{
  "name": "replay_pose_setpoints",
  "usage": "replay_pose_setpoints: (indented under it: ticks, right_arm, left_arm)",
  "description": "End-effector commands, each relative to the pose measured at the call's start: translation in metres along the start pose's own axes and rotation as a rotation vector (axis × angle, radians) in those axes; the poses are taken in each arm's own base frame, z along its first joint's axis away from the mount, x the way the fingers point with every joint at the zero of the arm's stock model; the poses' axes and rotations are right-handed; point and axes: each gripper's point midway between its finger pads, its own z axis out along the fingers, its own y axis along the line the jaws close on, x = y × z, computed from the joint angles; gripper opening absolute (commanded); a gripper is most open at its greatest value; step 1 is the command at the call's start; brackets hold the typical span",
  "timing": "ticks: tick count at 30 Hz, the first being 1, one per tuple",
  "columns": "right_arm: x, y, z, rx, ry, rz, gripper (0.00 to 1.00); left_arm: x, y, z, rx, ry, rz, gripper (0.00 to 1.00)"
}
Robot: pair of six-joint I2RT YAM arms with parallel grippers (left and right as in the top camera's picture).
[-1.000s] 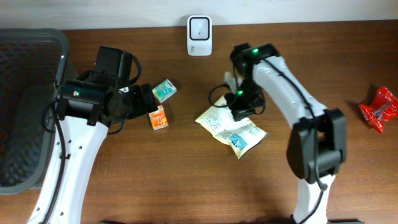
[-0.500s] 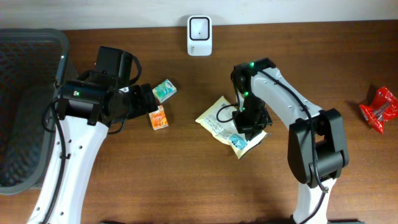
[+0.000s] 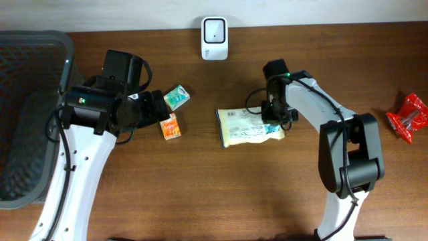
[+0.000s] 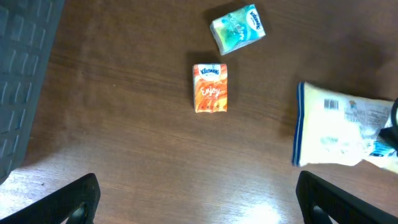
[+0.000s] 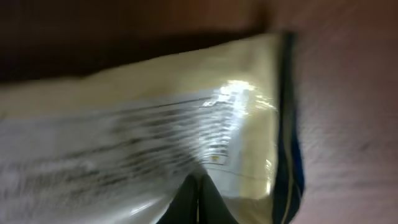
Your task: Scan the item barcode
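Note:
The item is a cream snack packet (image 3: pixel 244 127) with a blue edge, lying flat at mid-table with its printed side up. My right gripper (image 3: pixel 274 122) is at the packet's right end, its fingers pressed together and pinching the film; the right wrist view shows the shiny packet (image 5: pixel 155 124) wrapped around the closed gripper tips (image 5: pixel 198 190). The white scanner (image 3: pixel 215 38) stands at the table's back edge. My left gripper (image 3: pixel 155 107) hovers open over the left part of the table, its fingers (image 4: pixel 71 199) far apart, with the packet (image 4: pixel 339 134) off to its right.
An orange tissue pack (image 3: pixel 170 126) and a green tissue pack (image 3: pixel 176 98) lie in front of the left gripper. A red wrapper (image 3: pixel 408 115) lies at the far right. A dark mesh basket (image 3: pixel 27 120) fills the left edge.
The right gripper moved right and forward across the packet to its right end, and the packet turned from a diagonal lie to lying level. The left arm stayed still.

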Motion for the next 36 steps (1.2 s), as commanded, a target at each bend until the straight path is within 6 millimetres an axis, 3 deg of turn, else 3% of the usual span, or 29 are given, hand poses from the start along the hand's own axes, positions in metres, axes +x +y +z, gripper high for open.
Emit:
replay_pose_setpoints:
  ticks: [1,7,10,12,16,19,23,26,29,32,36]
  right_arm:
    - [-0.008,-0.003,-0.011,0.011,-0.019,-0.012,0.04]
    - [0.003,0.016,-0.049,-0.098,0.081,-0.013,0.04]
    - [0.011,0.036,-0.069,-0.218,0.137,-0.009,0.04]
    - [0.018,0.052,-0.072,-0.286,0.164,-0.017,0.04]
    - [0.021,0.069,-0.058,-0.282,0.141,-0.063,0.04]
    - [0.029,0.078,-0.034,-0.224,0.121,-0.032,0.05]
    - [0.037,0.105,-0.004,-0.247,0.068,-0.006,0.04]
    - [0.040,0.131,-0.003,-0.300,0.033,-0.060,0.04]
    - [0.038,0.156,-0.011,-0.359,0.000,-0.104,0.04]
    - [0.026,0.174,-0.033,-0.401,-0.036,-0.129,0.04]
    - [0.007,0.164,-0.071,-0.367,-0.053,-0.134,0.04]
  left_arm:
    - [0.000,0.000,0.001,-0.004,0.000,-0.011,0.99]
    - [0.000,0.000,0.001,-0.004,0.000,-0.011,0.99]
    - [0.000,0.000,0.001,-0.004,0.000,-0.011,0.99]
    - [0.000,0.000,0.001,-0.003,0.000,-0.011,0.99]
    - [0.000,0.000,0.001,-0.003,0.000,-0.011,0.99]
    - [0.000,0.000,0.001,-0.004,0.000,-0.011,0.99]
    - [0.000,0.000,0.001,-0.003,0.000,-0.011,0.99]
    - [0.000,0.000,0.001,-0.003,0.000,-0.011,0.99]
    - [0.000,0.000,0.001,-0.003,0.000,-0.011,0.99]
    - [0.000,0.000,0.001,-0.004,0.000,-0.011,0.99]
    - [0.000,0.000,0.001,-0.003,0.000,-0.011,0.99]
